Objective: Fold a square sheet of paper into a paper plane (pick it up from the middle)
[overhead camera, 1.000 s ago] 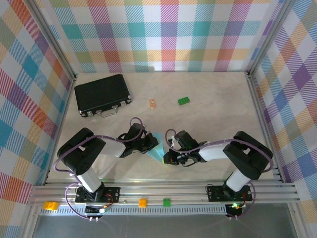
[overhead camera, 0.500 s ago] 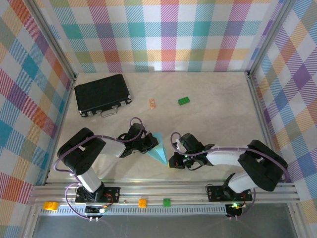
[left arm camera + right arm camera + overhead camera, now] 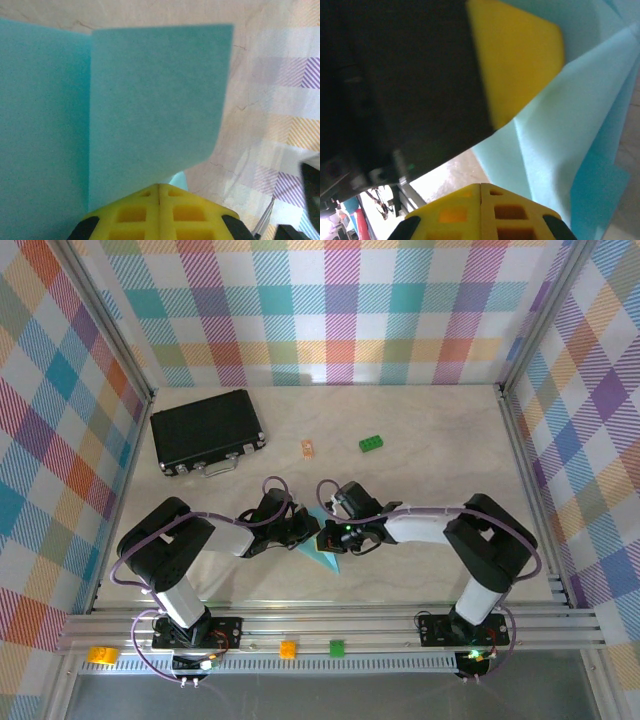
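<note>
My right gripper (image 3: 332,537) has swung in from the right and now sits closed over the paper plane (image 3: 325,558), front-centre of the table (image 3: 430,470), meeting the left gripper (image 3: 300,531), which is clamped on its left edge. It is probably pressing a crease. Both grippers hide most folds; whether the right one pinches paper, I cannot tell.

case (image 3: 208,430): laid at the far left of the desk (image 3: 440,460).
small block (image 3: 308,448): set right of the case, left of the brick (image 3: 371,443).
sheet of paper (image 3: 325,558): placed near centre, met by the left fingers (image 3: 300,531) from the left and the right fingers (image 3: 330,537) from the right.
</note>
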Action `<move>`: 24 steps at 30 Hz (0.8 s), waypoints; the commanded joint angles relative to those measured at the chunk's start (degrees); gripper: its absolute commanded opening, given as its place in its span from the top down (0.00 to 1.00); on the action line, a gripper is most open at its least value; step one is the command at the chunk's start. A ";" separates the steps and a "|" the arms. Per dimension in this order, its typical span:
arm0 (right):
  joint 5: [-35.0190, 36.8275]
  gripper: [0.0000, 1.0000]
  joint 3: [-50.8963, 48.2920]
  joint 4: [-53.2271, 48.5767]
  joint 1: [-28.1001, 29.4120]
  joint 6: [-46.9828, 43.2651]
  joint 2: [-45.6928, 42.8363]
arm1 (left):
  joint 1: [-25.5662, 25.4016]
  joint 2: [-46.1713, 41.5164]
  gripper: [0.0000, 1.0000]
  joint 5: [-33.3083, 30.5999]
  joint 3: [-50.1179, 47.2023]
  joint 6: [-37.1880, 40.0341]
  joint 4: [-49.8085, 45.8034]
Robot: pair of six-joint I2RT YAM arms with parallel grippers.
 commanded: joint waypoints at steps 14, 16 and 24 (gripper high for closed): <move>0.39 0.99 -2.14 1.28 -1.43 0.36 4.74 | -0.28 1.26 1.00 -1.88 -1.25 1.09 -6.41; -0.12 0.99 -4.65 2.73 -1.38 1.28 4.39 | -0.28 0.57 1.00 -1.92 -1.02 1.43 -6.87; -2.78 1.00 -10.82 6.98 -1.42 1.99 3.46 | -0.26 -5.91 0.98 -2.16 4.12 6.13 -14.78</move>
